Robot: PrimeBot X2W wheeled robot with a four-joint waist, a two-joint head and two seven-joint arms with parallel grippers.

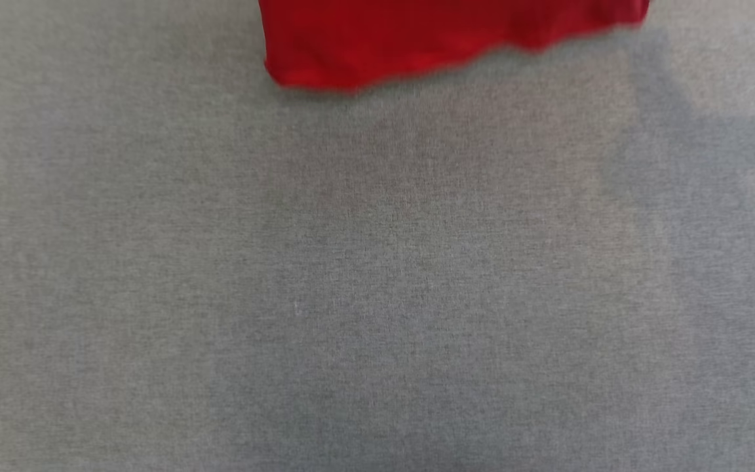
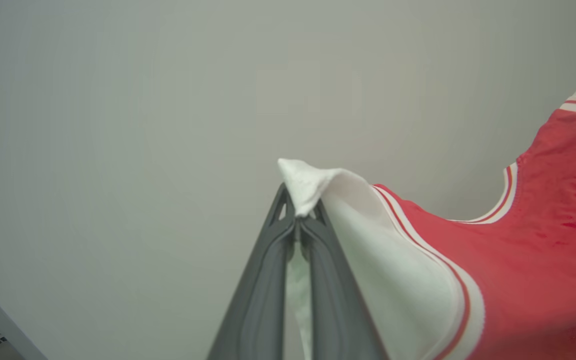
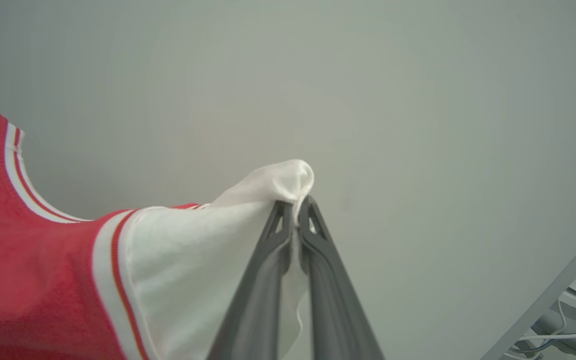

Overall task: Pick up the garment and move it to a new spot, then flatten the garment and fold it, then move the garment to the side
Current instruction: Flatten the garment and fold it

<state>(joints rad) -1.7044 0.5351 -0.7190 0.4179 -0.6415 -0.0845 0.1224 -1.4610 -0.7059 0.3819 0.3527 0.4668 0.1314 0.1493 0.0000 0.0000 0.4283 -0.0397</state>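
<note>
Our left gripper [image 2: 299, 215] and right gripper [image 3: 295, 214] pinch only the white sleeve tips of the red soft-fabric shirt [image 2: 543, 240]; they may slip out.

No readable text, labels or numbers.

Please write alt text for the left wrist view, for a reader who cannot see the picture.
The left gripper is shut on a white corner of the garment. The garment hangs away to the right of the view, red with red-and-white striped trim. Behind them is a plain pale surface.
</note>
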